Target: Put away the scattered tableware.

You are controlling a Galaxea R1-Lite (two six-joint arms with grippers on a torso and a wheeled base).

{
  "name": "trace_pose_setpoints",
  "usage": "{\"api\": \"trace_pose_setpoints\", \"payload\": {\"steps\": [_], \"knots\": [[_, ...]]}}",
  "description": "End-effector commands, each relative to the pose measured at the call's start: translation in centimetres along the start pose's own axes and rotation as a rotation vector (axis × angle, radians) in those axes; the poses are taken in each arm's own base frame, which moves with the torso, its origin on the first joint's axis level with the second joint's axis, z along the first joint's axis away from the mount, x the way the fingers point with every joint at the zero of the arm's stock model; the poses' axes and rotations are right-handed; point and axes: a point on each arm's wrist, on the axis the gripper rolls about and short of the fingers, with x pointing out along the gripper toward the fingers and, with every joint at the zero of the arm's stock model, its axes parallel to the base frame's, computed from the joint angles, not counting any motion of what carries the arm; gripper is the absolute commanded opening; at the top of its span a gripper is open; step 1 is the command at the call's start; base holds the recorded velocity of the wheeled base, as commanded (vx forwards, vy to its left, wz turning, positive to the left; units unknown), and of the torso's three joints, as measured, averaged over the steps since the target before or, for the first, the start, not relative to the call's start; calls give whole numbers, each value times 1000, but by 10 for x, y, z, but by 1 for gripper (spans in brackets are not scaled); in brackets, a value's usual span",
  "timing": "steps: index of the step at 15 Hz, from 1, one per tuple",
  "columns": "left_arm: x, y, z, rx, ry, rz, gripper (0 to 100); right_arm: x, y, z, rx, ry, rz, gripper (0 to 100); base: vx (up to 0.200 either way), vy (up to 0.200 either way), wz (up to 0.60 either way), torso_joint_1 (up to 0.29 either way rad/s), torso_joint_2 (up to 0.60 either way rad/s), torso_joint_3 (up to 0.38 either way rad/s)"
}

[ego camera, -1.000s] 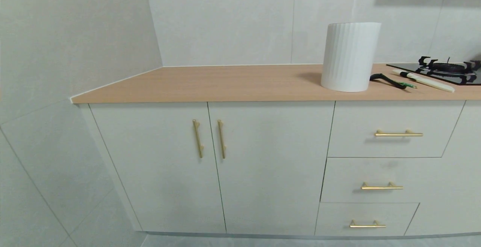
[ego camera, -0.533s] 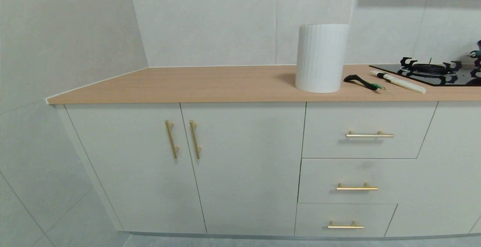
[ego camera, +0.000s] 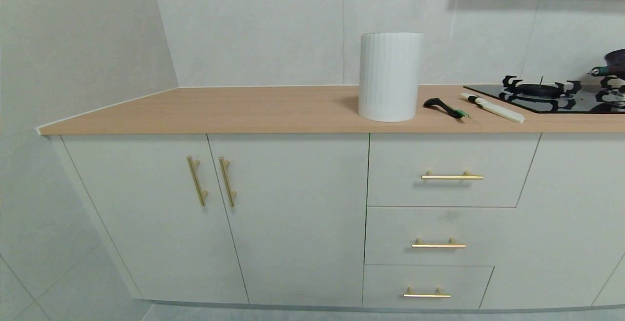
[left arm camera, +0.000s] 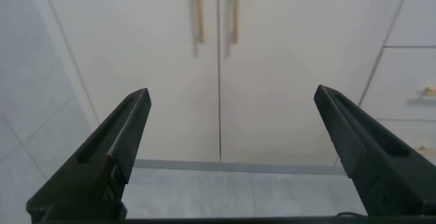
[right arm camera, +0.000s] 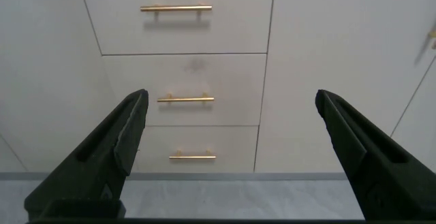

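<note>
Beside the white canister lie a knife and, perhaps, a peeler.

head camera high, facing counter; wrist cameras low, near, sharing its cabinet fronts

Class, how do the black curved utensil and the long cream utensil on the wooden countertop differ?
The black curved utensil is bent and shorter; the long cream utensil is straight and longer. The black one lies nearer the white ribbed container, the cream one nearer the black hob. Both lie flat.
</note>
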Motion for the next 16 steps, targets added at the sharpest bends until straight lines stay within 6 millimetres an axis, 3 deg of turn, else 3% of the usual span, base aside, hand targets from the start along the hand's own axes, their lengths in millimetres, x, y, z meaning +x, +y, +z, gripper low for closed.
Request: {"api": "trace_pose_setpoints", "payload": {"steps": [1, 7, 16], "knots": [[0, 0, 0, 0, 0, 1, 100, 0, 0, 0, -1, 0, -1, 100, 0, 0, 0, 0, 0, 0], [0, 0, 0, 0, 0, 1, 100, 0, 0, 0, -1, 0, 1, 100, 200, 0, 0, 2, 1, 4], [0, 0, 0, 0, 0, 1, 100, 0, 0, 0, -4, 2, -4, 100, 0, 0, -67, 0, 0, 0]]}}
